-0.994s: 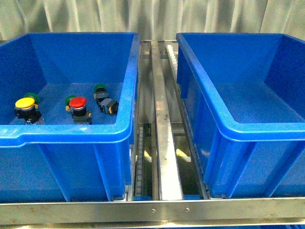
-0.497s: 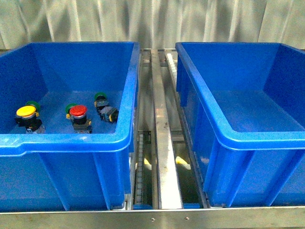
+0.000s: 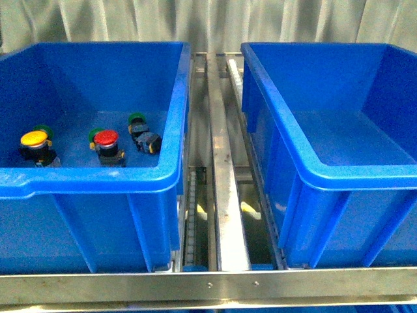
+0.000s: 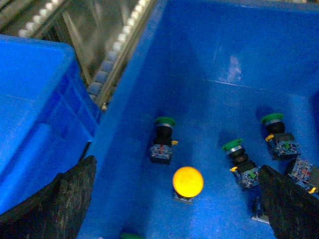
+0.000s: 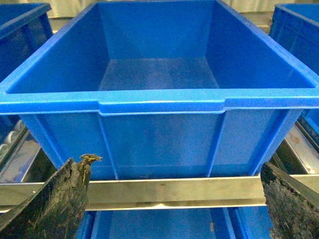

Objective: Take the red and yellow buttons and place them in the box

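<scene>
Glossy blue plastic bins [image 3: 98,179], brushed metal rail [image 3: 225,189]

Left-hand blue bin [image 3: 91,179] has a bunch of green-capped switches in it: one green switch [image 3: 144,137] lies tipped over near the bin's right wall, and two more green caps [image 3: 44,130] [image 3: 95,135] peek out further left, mostly hidden. The left wrist view shows three green ones [image 4: 163,139] [image 4: 241,162] [image 4: 280,135] lying on their sides on the bin floor, all apart from each other. Right beside that bin runs a bare metal rail [image 3: 221,163] with a roller track [image 3: 191,222] next to it, a metal crossbar [image 3: 208,283] along the front, and a pale pleated curtain [image 3: 208,23] behind everything.
</scene>
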Controlling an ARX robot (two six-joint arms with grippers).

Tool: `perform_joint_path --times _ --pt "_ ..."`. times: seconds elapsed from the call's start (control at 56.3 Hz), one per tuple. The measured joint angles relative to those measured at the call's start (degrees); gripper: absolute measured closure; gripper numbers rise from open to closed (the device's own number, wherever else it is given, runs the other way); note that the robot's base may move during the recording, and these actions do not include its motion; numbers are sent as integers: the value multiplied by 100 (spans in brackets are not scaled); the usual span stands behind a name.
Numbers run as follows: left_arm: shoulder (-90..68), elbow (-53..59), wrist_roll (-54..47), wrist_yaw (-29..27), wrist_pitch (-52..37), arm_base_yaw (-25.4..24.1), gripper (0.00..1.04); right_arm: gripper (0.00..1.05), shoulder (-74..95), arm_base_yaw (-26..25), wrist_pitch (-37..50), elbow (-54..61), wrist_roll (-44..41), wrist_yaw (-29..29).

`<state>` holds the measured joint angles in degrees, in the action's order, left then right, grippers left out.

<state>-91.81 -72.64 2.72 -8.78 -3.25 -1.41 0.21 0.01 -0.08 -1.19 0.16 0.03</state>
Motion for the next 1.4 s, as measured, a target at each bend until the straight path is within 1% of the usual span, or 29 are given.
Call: perform_joint_path --times 0.071,0.195,0.266,0.391,0.639,0.746,1.136,1.225,1.402 --pt "-334 -306 28 -44 216 157 8 6 0 0 0 0 0 0" --pt "-1067 -920 81 -457 870 658 8 6 0 0 0 0 0 0" --pt "-1241 -1032 81 -540 911 804 8 6 0 0 0 0 0 0" --pt "-1467 -1172 -31 -894 787 1010 8 6 0 0 0 0 0 0" --pt "-1790 -1408 -107 -1080 737 1143 8 6 0 0 0 0 0 0" --pt "-1932 -1497 -55 -1241 826 1198 8 6 0 0 0 0 0 0" --pt "-2273 -1681 214 -1270 1130 1362 8 6 0 0 0 0 0 0" --pt "-2354 -1681 260 -1364 1128 1362 8 6 0 0 0 0 0 0" --pt "-2426 -1681 341 -1211 1062 1359 8 6 0 0 0 0 0 0"
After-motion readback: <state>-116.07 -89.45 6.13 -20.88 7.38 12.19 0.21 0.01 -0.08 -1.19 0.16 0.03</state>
